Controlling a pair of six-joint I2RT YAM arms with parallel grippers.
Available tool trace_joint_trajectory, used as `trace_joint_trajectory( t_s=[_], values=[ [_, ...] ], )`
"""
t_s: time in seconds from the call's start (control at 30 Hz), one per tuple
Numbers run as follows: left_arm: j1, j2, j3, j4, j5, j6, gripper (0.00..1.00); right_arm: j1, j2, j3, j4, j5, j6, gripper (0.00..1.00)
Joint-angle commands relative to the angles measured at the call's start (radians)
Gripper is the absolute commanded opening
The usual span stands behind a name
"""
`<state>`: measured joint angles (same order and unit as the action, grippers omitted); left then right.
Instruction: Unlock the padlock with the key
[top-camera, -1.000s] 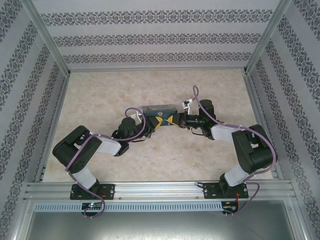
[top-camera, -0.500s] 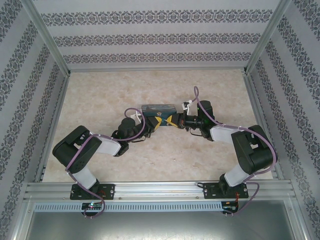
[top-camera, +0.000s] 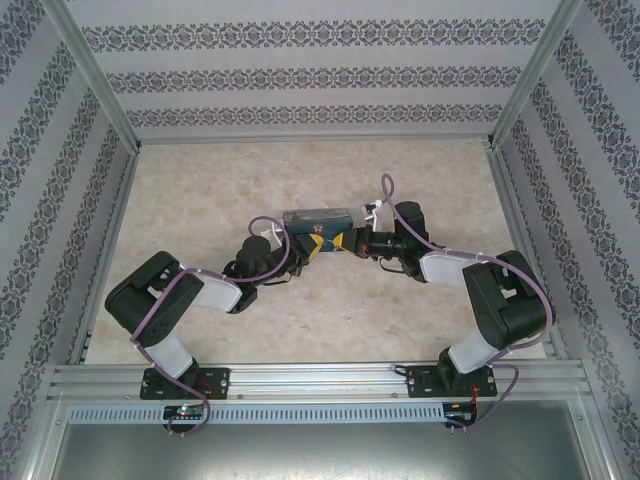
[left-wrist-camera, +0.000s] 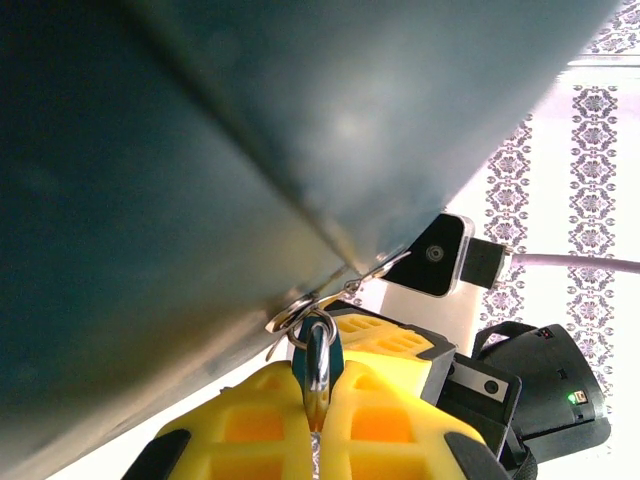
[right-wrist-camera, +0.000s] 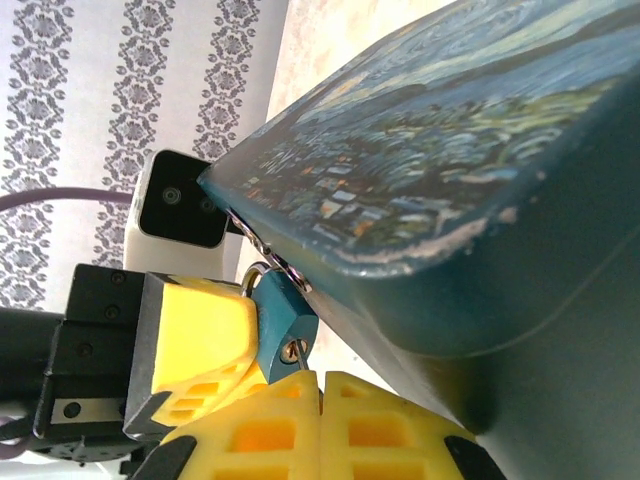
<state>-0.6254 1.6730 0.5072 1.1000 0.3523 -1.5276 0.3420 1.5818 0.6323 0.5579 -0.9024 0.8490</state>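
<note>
Hanging off the box (right-wrist-camera: 430, 150), the padlock (right-wrist-camera: 283, 318) sat clamped in the left gripper (left-wrist-camera: 318, 400); the right gripper (right-wrist-camera: 320, 395), pinched tight, met it from three o'clock, key hidden. Bare table (top-camera: 200, 190) spread toward twelve.

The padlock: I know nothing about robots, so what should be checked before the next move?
1. Left gripper shut on the padlock: ok.
2. Shackle threaded through the latch ring on the box: ok.
3. Right gripper shut, tips at the padlock's underside: ok.
4. Key seated in the keyhole: cannot tell, too hidden.
5. Shackle released: cannot tell.
</note>
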Motion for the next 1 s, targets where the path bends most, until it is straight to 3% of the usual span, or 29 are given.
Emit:
trace_joint_trajectory(
  t_s=[0.0, 0.97],
  values=[
    [-0.040, -0.045, 0.027, 0.144, 0.152, -0.014, 0.00, 0.000, 0.017, 0.005, 0.021, -0.028, -0.097, 0.00],
    [-0.044, -0.055, 0.073, 0.161, 0.198, -0.048, 0.00, -0.014, 0.107, 0.009, 0.144, -0.108, 0.241, 0.00]
  ],
)
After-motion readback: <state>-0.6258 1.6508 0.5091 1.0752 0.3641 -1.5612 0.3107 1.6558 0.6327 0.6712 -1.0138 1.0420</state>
